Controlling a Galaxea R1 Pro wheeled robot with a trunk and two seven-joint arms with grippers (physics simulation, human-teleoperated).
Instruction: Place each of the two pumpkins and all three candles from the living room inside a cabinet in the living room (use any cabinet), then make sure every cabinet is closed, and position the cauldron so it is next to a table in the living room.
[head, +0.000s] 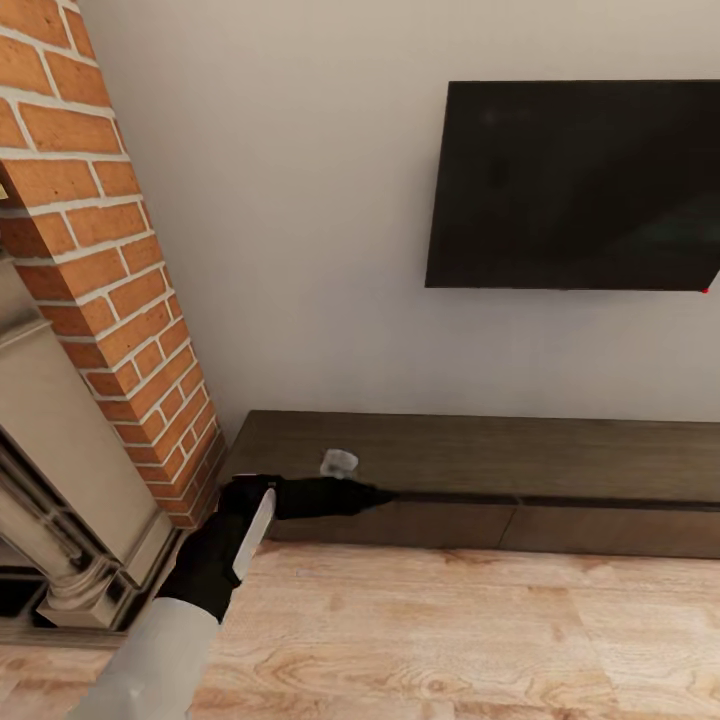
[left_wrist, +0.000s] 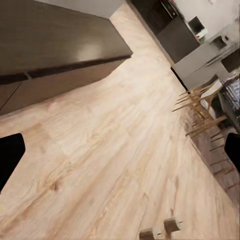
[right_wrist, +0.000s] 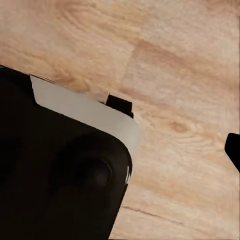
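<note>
At the near left of the head view, the left hand (head: 375, 494) reaches out flat from a black wrist and white forearm, its dark fingers pointing right along the seam under the top of the cabinet (head: 560, 460). Whether the fingers stand wide or narrow cannot be told from that view; in the left wrist view the two fingertips (left_wrist: 10, 155) sit at opposite edges of the picture, well apart, with nothing between them. Just beyond the hand, on the cabinet's top near its left end, lies a small pale grey lump (head: 339, 462), too blurred to name. All visible drawer fronts look shut. A brick fireplace column (head: 110, 260) rises left of the cabinet, and a dark television (head: 580, 185) hangs on the wall above. Pale wood floor (head: 450, 630) spreads nearer. The right hand's state cannot be told.
</note>
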